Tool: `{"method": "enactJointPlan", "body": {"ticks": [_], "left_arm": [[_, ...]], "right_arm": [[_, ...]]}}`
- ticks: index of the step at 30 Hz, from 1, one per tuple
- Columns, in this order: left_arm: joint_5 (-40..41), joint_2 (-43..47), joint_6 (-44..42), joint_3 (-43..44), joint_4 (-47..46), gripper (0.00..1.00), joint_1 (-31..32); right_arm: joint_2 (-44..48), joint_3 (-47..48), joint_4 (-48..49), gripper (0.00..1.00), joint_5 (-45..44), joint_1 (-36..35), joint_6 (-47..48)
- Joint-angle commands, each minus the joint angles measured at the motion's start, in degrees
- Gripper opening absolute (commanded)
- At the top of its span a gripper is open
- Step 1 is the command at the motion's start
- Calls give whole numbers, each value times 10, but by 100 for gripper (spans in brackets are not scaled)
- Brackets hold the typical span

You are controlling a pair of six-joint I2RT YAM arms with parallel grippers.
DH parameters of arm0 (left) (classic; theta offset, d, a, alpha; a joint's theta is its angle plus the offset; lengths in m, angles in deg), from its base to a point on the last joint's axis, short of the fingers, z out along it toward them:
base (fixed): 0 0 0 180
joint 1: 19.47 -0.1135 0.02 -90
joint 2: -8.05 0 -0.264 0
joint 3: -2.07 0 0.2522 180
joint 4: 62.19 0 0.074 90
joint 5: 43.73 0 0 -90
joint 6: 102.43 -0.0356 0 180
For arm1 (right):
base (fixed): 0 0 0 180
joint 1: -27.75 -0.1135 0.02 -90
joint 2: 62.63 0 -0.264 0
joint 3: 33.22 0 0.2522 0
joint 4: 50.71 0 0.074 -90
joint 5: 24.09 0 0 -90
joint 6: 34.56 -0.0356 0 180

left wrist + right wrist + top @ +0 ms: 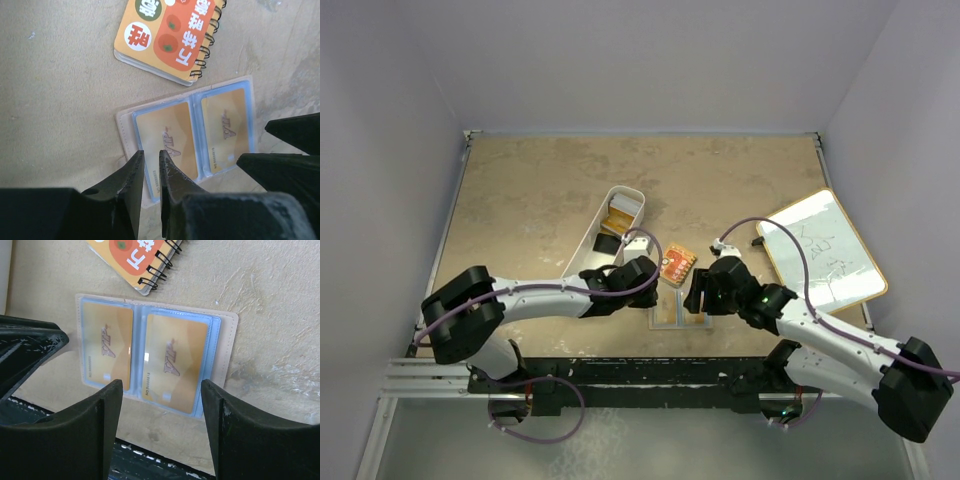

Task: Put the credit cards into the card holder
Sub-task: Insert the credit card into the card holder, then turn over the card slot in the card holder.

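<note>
left gripper (151, 162): fingers almost together, only a slit between them, nothing visibly pinched. Tips hang over the near edge of the card holder (229, 350).
right gripper (160, 395): fingers wide apart and empty, straddling the holder's near edge.
card holder: lies open and flat on the table (530, 200) between the two grippers, clear sleeves facing up.
in the holder: left-sleeve card (106, 347) and right-sleeve card (175, 360), both gold, and both look fully seated.
done: by my read, two credit cards are in.
left to do: the white bin (594, 225), at 11 o'clock from the holder, has a gold card (623, 210) and a black card (608, 243) in it. Can't tell if more lie underneath. Those need picking and sleeving.
notebook (167, 35): orange, spiral-bound, just beside the holder at 12 o'clock. Not part of the job.
writing: "VIP" on both seated cards; the number line below it is too small to read. The notebook cover has Chinese characters I can't read reliably. The whiteboard (823, 250) at 3 o'clock shows faint scribbles, unreadable.
</note>
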Motion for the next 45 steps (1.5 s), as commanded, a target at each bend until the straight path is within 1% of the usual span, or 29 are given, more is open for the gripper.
{"method": "enactJointPlan", "body": {"ticks": [1,8,14,23,29,33,40,45], "left_arm": [[-19,-12,-17,-3,-34,14,2],[-17,-35,-19,-4,-30,8,2],[-11,-46,-17,-5,-23,6,2],[-7,-49,-16,-9,-20,4,2],[-4,-49,-14,-13,-19,3,2],[-1,-47,-14,-12,-18,3,2],[6,-42,-14,-1,-3,3,2],[13,-37,-12,6,11,4,2]], "right_arm": [[-3,-4,18,66,-10,4,2],[-23,-33,66,66,3,5,-16],[-50,-40,81,66,5,7,-15],[-25,-68,118,66,34,9,-31],[-27,-70,132,66,61,10,-40],[-22,-60,124,66,65,10,-39],[-14,-18,49,66,25,11,-19],[-7,-24,66,66,36,10,-20]]}}
